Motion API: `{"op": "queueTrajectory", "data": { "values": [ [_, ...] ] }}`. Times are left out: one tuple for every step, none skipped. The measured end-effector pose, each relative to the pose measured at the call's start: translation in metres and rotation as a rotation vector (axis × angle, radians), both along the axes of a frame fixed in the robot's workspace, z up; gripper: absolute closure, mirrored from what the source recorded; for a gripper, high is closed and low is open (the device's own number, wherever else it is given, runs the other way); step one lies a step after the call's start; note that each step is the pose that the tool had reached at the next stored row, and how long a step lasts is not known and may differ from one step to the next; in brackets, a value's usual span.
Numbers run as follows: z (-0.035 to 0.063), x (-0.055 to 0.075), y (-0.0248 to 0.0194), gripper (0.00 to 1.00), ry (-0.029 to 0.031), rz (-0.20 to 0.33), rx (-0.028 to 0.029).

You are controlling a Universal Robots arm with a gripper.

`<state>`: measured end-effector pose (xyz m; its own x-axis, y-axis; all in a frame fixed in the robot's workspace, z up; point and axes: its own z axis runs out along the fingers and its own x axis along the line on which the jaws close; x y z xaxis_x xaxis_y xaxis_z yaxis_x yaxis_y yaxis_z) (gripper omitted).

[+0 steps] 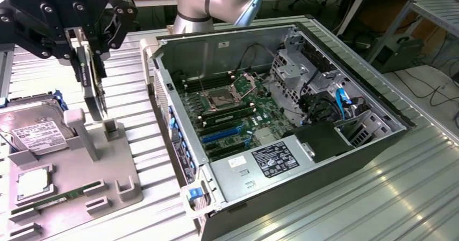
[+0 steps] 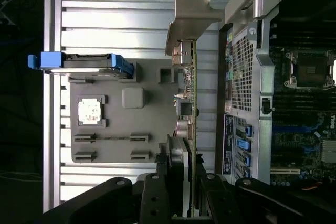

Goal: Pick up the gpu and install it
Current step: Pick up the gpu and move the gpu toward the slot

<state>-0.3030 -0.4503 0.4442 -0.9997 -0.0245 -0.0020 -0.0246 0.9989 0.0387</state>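
Ribbed metal bench (image 1: pixel 344 198), open computer case (image 1: pixel 337 165): we have the gpu (image 1: pixel 93 90) picked up.
Our gripper (image 1: pixel 87 39) is clamped on the gpu, which hangs upright over the grey tray (image 1: pixel 79 171) beside the case; seating it on the motherboard (image 1: pixel 237 112) is not yet done.

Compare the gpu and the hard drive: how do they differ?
The gpu is clamped in the gripper, upright on edge; the hard drive sits in the grey tray, untouched. The gpu is a thin dark card with a metal bracket; the hard drive is a thicker silvery block with a white label. Both are outside the computer case.
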Motion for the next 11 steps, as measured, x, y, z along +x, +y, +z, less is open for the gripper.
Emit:
{"op": "queueTrajectory", "data": {
  "values": [
    [0.0000, 0.002, 0.0000, 0.72, 0.0000, 0.000, 0.0000],
    [0.0000, 0.004, 0.0000, 0.72, 0.0000, 0.000, -0.0001],
    [0.0000, 0.007, 0.0000, 0.72, 0.0000, 0.000, 0.0000],
    [-0.0001, 0.009, 0.0000, 0.72, -0.0001, 0.000, 0.0001],
    [0.0000, 0.012, 0.0000, 0.72, 0.0000, 0.000, 0.0000],
    [0.0000, 0.014, 0.0000, 0.72, 0.0000, 0.000, 0.0000],
    [0.0000, 0.016, 0.0000, 0.72, 0.0000, 0.000, 0.0000],
    [-0.0001, 0.019, 0.0000, 0.72, -0.0001, 0.000, 0.0001],
    [-0.0001, 0.021, 0.0000, 0.72, 0.0000, 0.000, 0.0000],
    [-0.0001, 0.022, 0.0000, 0.72, 0.0000, 0.000, 0.0000],
    [-0.0001, 0.024, 0.0000, 0.72, 0.0000, 0.000, 0.0000]
  ]
}}
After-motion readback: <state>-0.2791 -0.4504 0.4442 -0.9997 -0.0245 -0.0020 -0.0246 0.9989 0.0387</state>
